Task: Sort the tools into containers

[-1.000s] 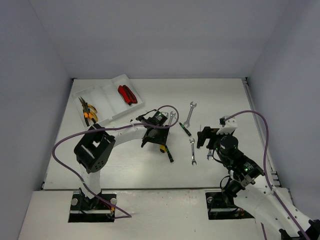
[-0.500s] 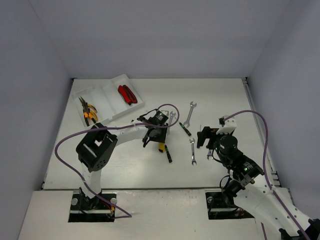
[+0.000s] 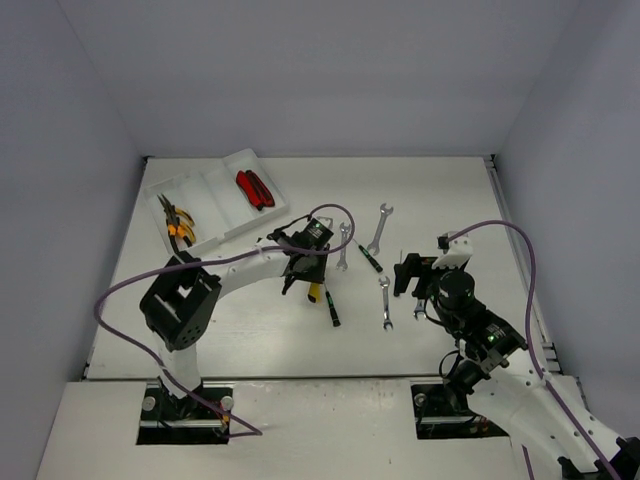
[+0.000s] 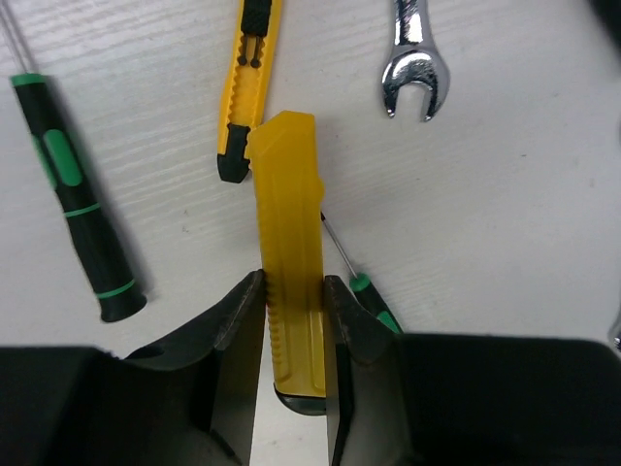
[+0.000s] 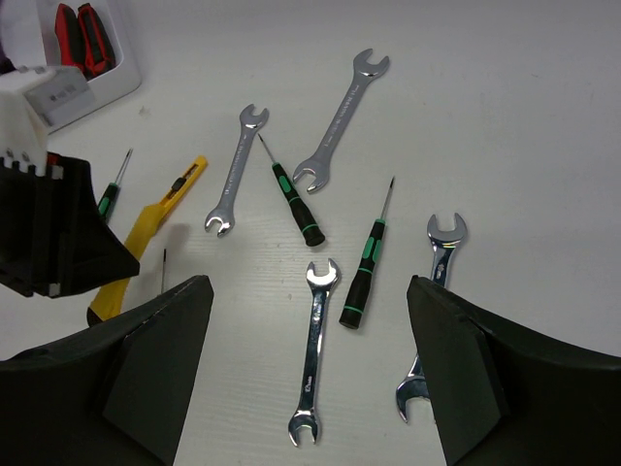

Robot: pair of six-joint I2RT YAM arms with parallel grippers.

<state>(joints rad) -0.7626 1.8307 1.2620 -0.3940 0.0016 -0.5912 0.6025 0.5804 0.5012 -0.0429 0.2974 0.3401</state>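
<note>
My left gripper (image 4: 293,291) is shut on a yellow utility knife (image 4: 288,223), gripped near its black rear end; it also shows in the top view (image 3: 303,268). A second yellow knife (image 4: 250,78) lies just beyond it, with a green-black screwdriver (image 4: 73,194) to the left and a silver wrench (image 4: 412,58) to the right. My right gripper (image 5: 306,330) is open and empty above a small wrench (image 5: 312,354). The white tray (image 3: 215,195) at the far left holds orange pliers (image 3: 175,222) and a red tool (image 3: 254,188).
More wrenches (image 5: 342,121) (image 5: 236,170) (image 5: 432,311) and screwdrivers (image 5: 294,204) (image 5: 364,267) lie scattered between the arms. A thin screwdriver (image 4: 374,306) lies under the held knife. Grey walls enclose the table.
My left arm has closed its gripper and risen slightly, taking the yellow knife with it. The right arm has not moved.
</note>
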